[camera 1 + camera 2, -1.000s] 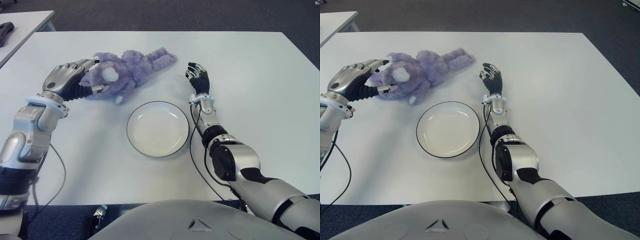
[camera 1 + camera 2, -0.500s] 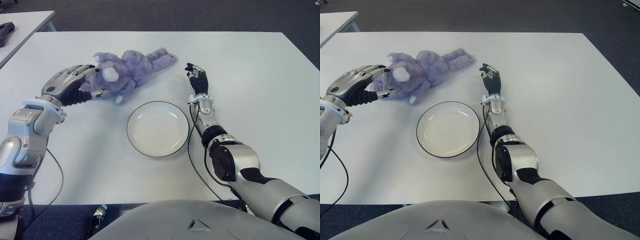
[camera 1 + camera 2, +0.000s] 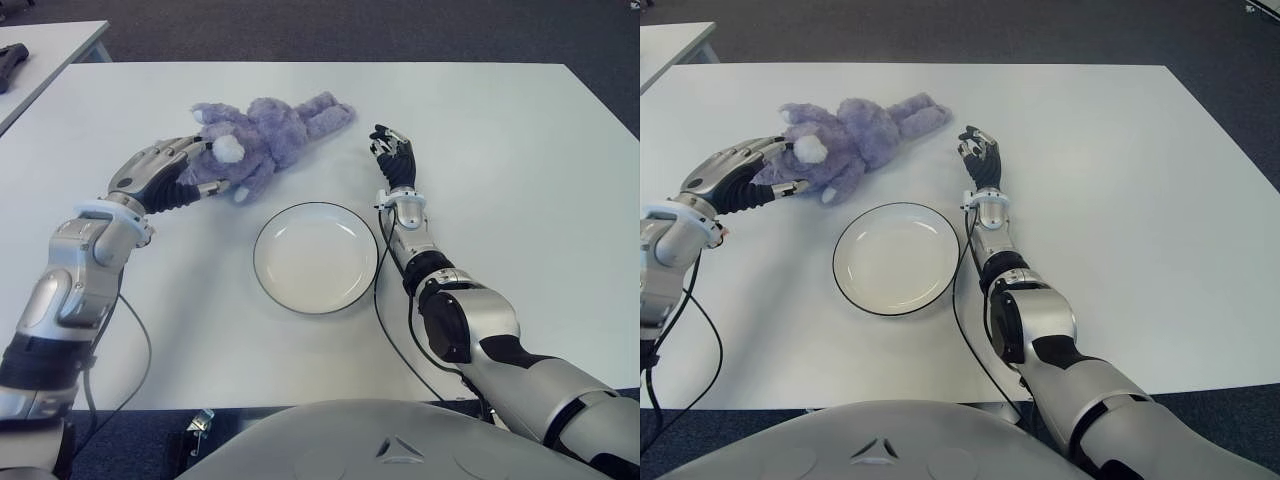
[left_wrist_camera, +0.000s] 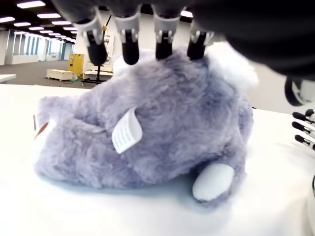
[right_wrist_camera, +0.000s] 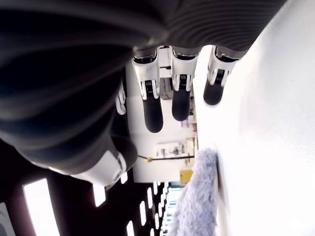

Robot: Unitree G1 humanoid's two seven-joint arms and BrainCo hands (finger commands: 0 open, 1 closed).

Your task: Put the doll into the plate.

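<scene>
Your left hand (image 3: 165, 170) is at the tail end of the purple plush doll (image 3: 265, 132), which lies on its front on the white table (image 3: 520, 180), up and to the left of the plate (image 3: 316, 257) and apart from it. In the left wrist view the fingertips (image 4: 131, 46) arch over the doll's rump and touch the fur, but the fingers are not closed around it, so the hand is spread and has hold of nothing. A small white sewn-in tag (image 4: 127, 131) sticks out of the doll's side; whatever is printed on it cannot be read. Your right hand (image 3: 394, 156) shows just to the right of the doll's ears and above the plate's right edge, fingers loosely extended and holding nothing. The plate is white with a thin dark rim and has nothing in it.
</scene>
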